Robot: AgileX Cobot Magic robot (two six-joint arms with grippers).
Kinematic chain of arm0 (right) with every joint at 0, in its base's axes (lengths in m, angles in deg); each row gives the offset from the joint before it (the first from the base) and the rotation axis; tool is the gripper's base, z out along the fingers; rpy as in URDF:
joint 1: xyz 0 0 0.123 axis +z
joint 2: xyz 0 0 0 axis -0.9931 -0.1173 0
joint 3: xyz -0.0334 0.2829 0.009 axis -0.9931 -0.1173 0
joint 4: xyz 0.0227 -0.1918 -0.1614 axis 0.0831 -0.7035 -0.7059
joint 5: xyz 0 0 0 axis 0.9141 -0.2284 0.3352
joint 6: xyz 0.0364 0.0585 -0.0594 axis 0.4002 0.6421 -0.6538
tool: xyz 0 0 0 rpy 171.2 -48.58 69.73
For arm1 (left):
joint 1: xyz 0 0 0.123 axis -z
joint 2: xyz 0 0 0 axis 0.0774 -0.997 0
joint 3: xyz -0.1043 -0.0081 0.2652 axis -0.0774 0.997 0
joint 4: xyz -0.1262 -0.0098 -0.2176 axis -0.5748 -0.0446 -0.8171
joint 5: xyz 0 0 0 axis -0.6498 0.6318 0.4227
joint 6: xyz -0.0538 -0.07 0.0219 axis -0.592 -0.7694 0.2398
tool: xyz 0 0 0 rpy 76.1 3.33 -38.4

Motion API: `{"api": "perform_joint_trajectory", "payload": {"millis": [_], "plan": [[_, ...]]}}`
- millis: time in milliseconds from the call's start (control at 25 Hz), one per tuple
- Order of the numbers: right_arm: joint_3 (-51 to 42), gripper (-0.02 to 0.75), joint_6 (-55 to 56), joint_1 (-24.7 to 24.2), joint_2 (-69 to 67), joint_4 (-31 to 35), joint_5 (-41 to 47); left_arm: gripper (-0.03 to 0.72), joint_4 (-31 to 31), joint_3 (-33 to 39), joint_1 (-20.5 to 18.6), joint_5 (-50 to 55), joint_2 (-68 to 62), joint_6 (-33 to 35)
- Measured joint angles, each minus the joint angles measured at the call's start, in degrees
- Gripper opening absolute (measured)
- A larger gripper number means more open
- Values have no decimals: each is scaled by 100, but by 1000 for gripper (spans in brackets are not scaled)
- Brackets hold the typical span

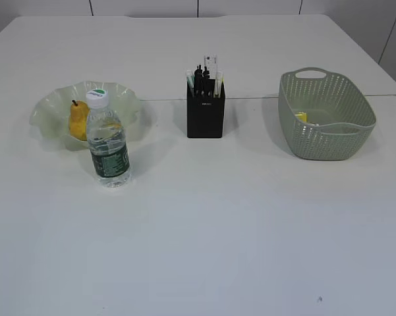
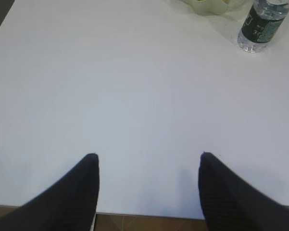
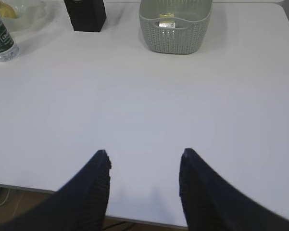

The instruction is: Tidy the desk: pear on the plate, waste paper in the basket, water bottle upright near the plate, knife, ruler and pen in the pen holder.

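Note:
A yellow pear lies on the pale wavy plate at the left. A water bottle with a white cap stands upright just in front of the plate; it also shows in the left wrist view and the right wrist view. The black pen holder at centre holds a ruler and pens. The green basket at the right holds paper. My left gripper and right gripper are both open and empty over the table's near edge. Neither shows in the exterior view.
The white table has a second table butted against it at the back, with a seam behind the objects. The near table edge shows under both grippers.

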Motion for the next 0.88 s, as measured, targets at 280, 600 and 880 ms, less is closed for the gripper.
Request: {"api": "perform_joint_trajectory", "payload": {"millis": [280, 600, 880], "plan": [[-593, 355, -107, 0, 0, 0, -420, 474, 12, 33, 0, -83, 0, 0], [-650, 355, -862, 0, 0, 0, -513, 573, 12, 97, 0, -442, 0, 131], [-684, 355, -1039, 0, 0, -11, -513, 578, 12, 271, 0, -853, 0, 144]]}}
